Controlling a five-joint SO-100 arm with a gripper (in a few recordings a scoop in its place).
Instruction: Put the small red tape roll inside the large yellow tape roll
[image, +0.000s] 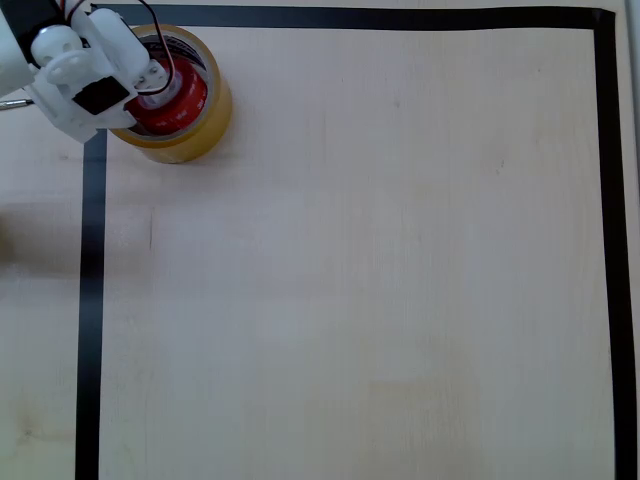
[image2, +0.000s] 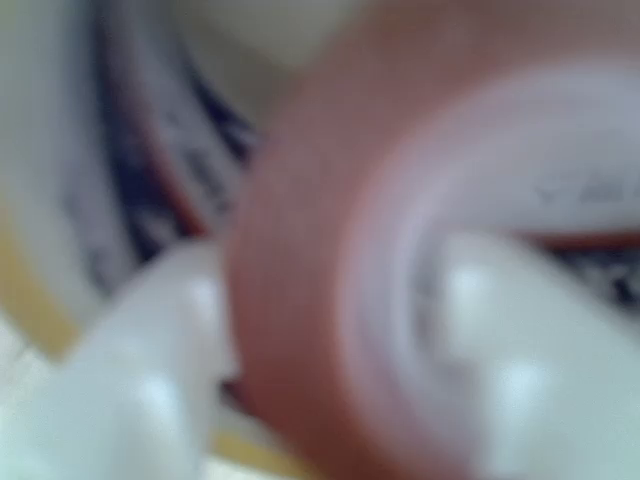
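Observation:
The large yellow tape roll (image: 207, 128) lies flat at the top left corner of the marked area. The small red tape roll (image: 186, 104) sits within its opening, partly covered by my white gripper (image: 163, 84), which reaches in from the left. The close, blurred wrist view shows the red roll (image2: 290, 250) with one white finger (image2: 160, 370) outside its wall and the other inside its whitish core. My gripper (image2: 325, 285) is opening around that wall. Behind it, the yellow roll's printed inner core (image2: 150, 160) shows.
A light wooden table (image: 360, 260) carries a black tape border along the top (image: 400, 17), the left (image: 92, 300) and the right (image: 615, 250). The yellow roll lies just inside the top left corner of that border.

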